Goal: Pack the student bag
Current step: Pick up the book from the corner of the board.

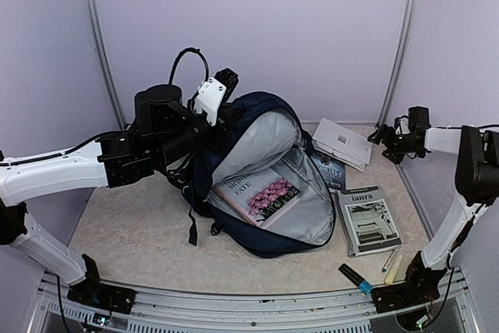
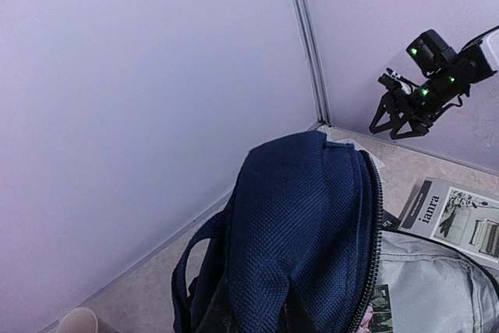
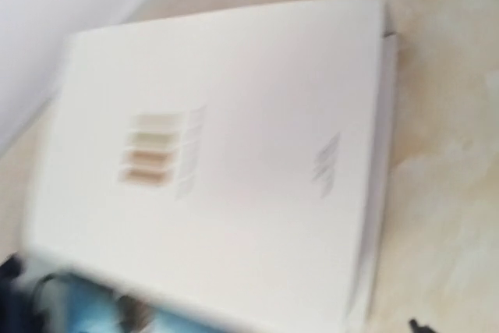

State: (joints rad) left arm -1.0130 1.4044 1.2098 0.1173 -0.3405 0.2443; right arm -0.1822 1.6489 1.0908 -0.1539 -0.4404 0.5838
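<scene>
At centre, student bag lies mouth-up, far-left to near-right, rim pinched by left hand; right hand open.

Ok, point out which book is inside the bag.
The book with pink flowers, inside the student bag; the white book, dark book and ianra magazine lie outside.

The beige table bears the open navy student bag, a white book, a dark book, an "ianra" book and a blue-tipped marker.

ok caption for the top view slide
Open backpack held by the left claw; the right claw, open, faces a white book.
</scene>
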